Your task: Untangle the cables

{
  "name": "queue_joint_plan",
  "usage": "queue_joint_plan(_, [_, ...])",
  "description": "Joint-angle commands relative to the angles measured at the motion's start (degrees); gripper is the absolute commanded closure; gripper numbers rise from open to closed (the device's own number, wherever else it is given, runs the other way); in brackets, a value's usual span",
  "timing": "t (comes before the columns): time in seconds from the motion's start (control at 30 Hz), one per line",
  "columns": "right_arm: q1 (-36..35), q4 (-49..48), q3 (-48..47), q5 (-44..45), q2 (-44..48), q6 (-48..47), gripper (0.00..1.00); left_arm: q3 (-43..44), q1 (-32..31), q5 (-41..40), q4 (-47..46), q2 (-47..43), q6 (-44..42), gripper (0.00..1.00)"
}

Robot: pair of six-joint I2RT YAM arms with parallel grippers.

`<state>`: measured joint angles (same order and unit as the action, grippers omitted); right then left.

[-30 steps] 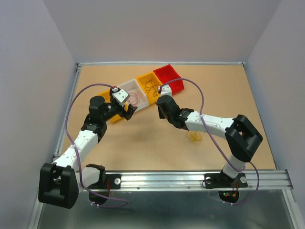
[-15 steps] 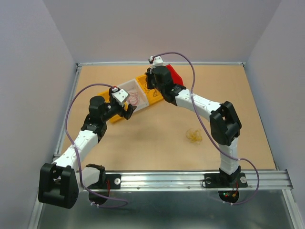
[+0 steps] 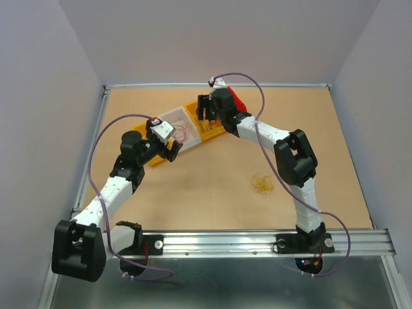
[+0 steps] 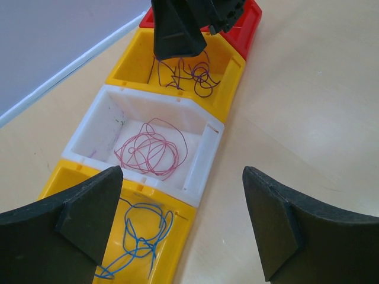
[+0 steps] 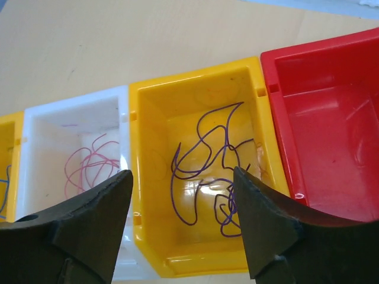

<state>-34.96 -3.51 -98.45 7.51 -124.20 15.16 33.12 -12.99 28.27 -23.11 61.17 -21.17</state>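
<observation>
Over the yellow bin [image 5: 195, 76] with the purple cable [image 5: 207, 171], my right pincer [image 5: 182, 175] hangs apart and empty, my left pincer [image 4: 182, 173] apart by the white bin [image 4: 198, 160] holding the pink cable [image 4: 151, 151], yellow cables [image 3: 262, 185] loose on the surface [image 3: 322, 141].

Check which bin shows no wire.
The red plastic bin; its yellow neighbour holds purple wire, the white bin pink wire, the end yellow bin blue wire.

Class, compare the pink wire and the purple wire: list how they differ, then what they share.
The pink wire lies in the white bin; the purple wire in the yellow bin beside it. The pink wire curls in round overlapping loops; the purple wire sprawls in looser, kinked bends. The right gripper is open above the purple wire, not the pink. Both are thin and alone in their bins.
</observation>
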Motion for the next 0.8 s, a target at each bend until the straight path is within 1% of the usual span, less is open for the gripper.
queue_joint_plan(0.0, [-0.55,-2.91,-1.14,-1.71,4.40,-0.30,0.24,-0.43,0.34,-0.24,-2.73,-1.31,-0.72,0.06])
queue_joint_plan(0.07, [-0.55,-2.91,1.06,-1.71,7.82,-0.57,0.20,-0.60,0.34,-0.41,-2.73,-1.66,-0.89,0.06])
queue_joint_plan(0.1, [-0.63,-2.91,4.20,-1.45,9.14,-0.65,0.19,-0.78,0.34,-0.24,-2.73,-2.01,-0.89,0.05])
queue_joint_plan(0.13, [-0.64,-2.91,5.98,-0.83,12.37,-0.83,0.17,-0.78,0.42,-0.15,-2.73,-2.10,-0.98,0.05])
queue_joint_plan(0.17, [-0.55,-2.91,7.99,-0.48,14.15,-1.01,0.12,-0.87,0.34,-0.15,-2.73,-2.19,-0.98,0.05])
queue_joint_plan(0.2, [-0.55,-2.91,10.71,-0.04,15.90,-1.18,0.09,-0.78,0.34,-0.06,-2.64,-2.19,-0.89,0.04])
queue_joint_plan(0.23, [-0.63,-2.91,16.05,1.53,20.36,-1.27,0.07,-0.69,0.34,-0.67,-2.73,-2.11,-0.81,0.03])
queue_joint_plan(0.27, [-0.64,-2.91,19.67,2.68,22.49,-1.27,0.05,-0.69,0.34,-1.46,-2.73,-1.93,-0.46,0.03])
queue_joint_plan(0.3, [-0.64,-2.82,26.14,5.30,25.30,-1.01,0.04,-0.34,0.34,-3.47,-3.07,-1.67,0.42,0.02])
queue_joint_plan(0.33, [-0.72,-2.82,30.04,7.33,27.59,-0.66,0.04,-0.08,0.42,-4.44,-3.16,-1.32,0.77,0.01])
queue_joint_plan(0.37, [-0.64,-2.73,33.38,9.09,32.66,-0.22,0.04,0.10,0.43,-5.24,-3.17,-1.14,1.21,0.01])
queue_joint_plan(0.4, [-0.64,-2.56,36.46,12.50,35.14,1.00,0.04,0.19,0.43,-6.20,-3.34,-0.79,1.83,0.01])
queue_joint_plan(0.43, [-0.72,-2.12,40.06,12.53,37.26,1.71,0.04,0.36,0.43,-6.21,-3.25,-0.70,2.01,0.01])
queue_joint_plan(0.47, [-0.72,-1.59,45.23,15.05,41.80,2.41,0.04,0.36,0.51,-5.86,-3.34,-0.61,2.10,0.01])
queue_joint_plan(0.53, [-0.72,0.51,50.36,16.92,46.04,5.14,0.05,0.36,0.51,-3.41,-3.17,-0.43,2.18,0.01])
queue_joint_plan(0.57, [-0.81,1.13,54.64,18.06,47.98,6.36,0.07,0.28,0.51,-2.44,-3.17,-0.35,2.36,0.01])
queue_joint_plan(0.6, [-0.99,1.40,56.69,18.50,49.74,7.68,0.12,0.27,0.51,-1.39,-3.08,-0.35,2.19,0.01])
queue_joint_plan(0.63, [-1.16,1.40,58.45,18.07,53.33,10.04,0.14,0.54,0.51,1.32,-2.47,-0.09,1.92,0.01])
queue_joint_plan(0.7, [-2.04,1.40,63.10,18.15,55.72,12.17,0.18,0.71,0.51,4.93,-1.50,0.27,0.78,0.01])
queue_joint_plan(0.73, [-2.48,1.40,64.60,19.55,57.56,13.74,0.19,1.06,0.51,8.69,-0.19,0.62,0.69,0.01])
queue_joint_plan(0.77, [-3.09,1.40,65.83,20.17,58.71,14.54,0.20,1.33,0.43,10.21,0.43,0.88,0.17,0.01])
